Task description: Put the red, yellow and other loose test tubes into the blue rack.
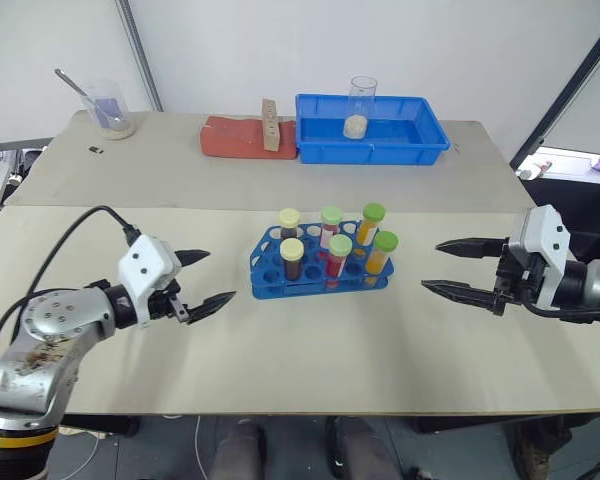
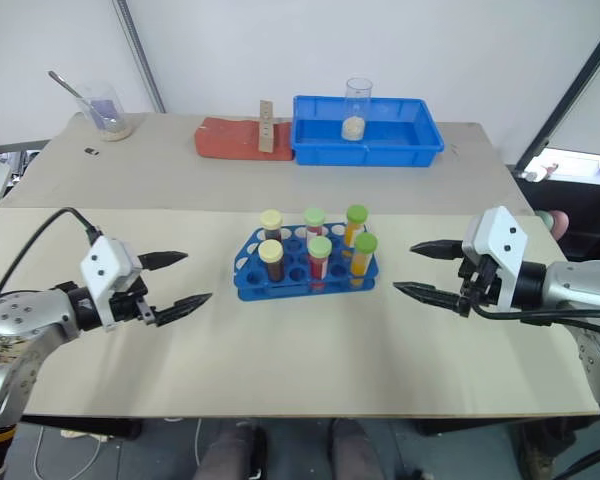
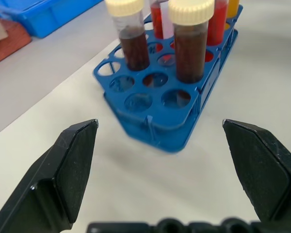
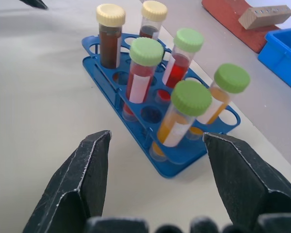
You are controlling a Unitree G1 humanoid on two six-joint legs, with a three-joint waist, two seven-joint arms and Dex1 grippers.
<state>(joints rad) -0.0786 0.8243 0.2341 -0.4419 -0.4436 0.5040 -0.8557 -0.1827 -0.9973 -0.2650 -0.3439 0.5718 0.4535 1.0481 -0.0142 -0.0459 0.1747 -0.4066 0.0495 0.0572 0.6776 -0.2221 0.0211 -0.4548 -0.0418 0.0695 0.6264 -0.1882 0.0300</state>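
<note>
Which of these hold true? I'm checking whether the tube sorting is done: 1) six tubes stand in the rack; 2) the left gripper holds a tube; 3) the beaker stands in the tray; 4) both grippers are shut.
1) True: six capped tubes stand in the blue rack.
2) False: the left gripper is open and empty.
3) True: the beaker stands in the blue tray.
4) False: the right gripper is open too.

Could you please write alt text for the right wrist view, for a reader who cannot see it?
A blue rack stands on a pale table, holding six capped test tubes: two cream-capped with dark red liquid, two green-capped with red, two green-capped with yellow-orange. The right gripper is open in front of the rack and holds nothing. A red block and a blue tray lie behind.
</note>
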